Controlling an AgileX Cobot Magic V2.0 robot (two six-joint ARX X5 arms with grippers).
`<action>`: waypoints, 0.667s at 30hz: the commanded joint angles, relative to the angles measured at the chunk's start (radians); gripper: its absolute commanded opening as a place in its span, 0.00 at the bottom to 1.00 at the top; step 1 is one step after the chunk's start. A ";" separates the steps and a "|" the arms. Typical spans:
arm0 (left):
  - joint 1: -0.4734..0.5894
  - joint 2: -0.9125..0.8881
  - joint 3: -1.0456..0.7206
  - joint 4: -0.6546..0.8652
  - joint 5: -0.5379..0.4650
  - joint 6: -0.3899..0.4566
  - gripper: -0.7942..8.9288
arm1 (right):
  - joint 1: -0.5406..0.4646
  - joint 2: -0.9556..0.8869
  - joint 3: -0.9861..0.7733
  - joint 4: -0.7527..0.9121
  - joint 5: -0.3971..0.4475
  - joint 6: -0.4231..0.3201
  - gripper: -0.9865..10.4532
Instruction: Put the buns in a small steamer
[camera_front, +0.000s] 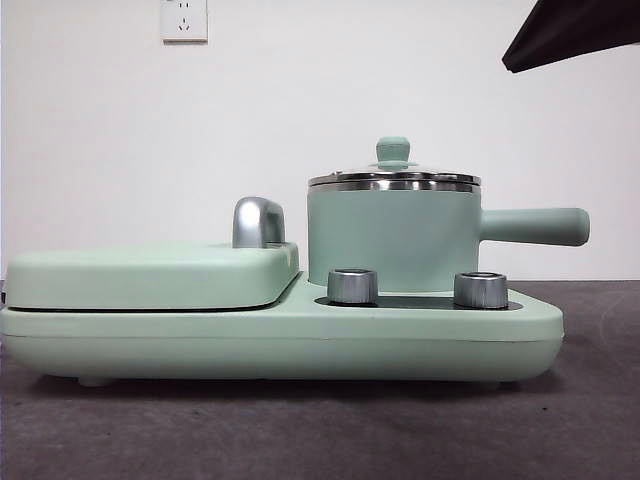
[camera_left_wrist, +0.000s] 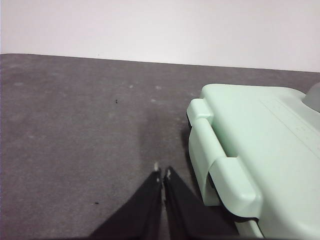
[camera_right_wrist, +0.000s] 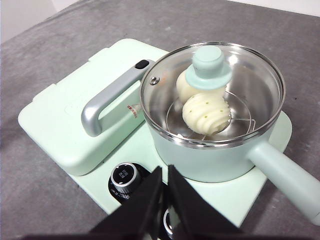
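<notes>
- Two pale cream buns (camera_right_wrist: 204, 107) lie inside the mint-green cylindrical steamer (camera_right_wrist: 215, 150), under its glass lid (camera_right_wrist: 210, 75).
- Flat mint-green lidded griddle (camera_right_wrist: 65, 120) sits beside it on the appliance base.
- Right gripper (camera_right_wrist: 164, 172) hovers over the knobbed base edge, jaws closed, empty.
- Left gripper (camera_left_wrist: 162, 174) hangs over the grey tabletop (camera_left_wrist: 75, 135), jaws closed, empty.

Buns I count: two, a ridged bun (camera_right_wrist: 206, 113) and a smooth bun (camera_right_wrist: 186, 85)
Steamers: one steamer (camera_front: 392, 238)
Glass lids: one lid (camera_right_wrist: 250, 80)
Griddles: one griddle (camera_front: 150, 275)
Dials: two, a left dial (camera_front: 352, 286) and a right dial (camera_front: 480, 290)
My claws: two, my left claw (camera_left_wrist: 162, 174) and my right claw (camera_right_wrist: 164, 172)
</notes>
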 joint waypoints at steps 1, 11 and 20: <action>0.001 -0.002 -0.020 0.009 -0.003 0.003 0.09 | 0.005 0.002 0.018 0.020 -0.003 0.007 0.10; 0.001 -0.002 -0.020 0.009 -0.003 0.003 0.09 | 0.005 0.002 0.018 0.039 -0.003 0.007 0.10; 0.001 -0.002 -0.020 0.009 -0.003 0.003 0.09 | -0.046 -0.103 -0.040 0.056 0.139 -0.118 0.10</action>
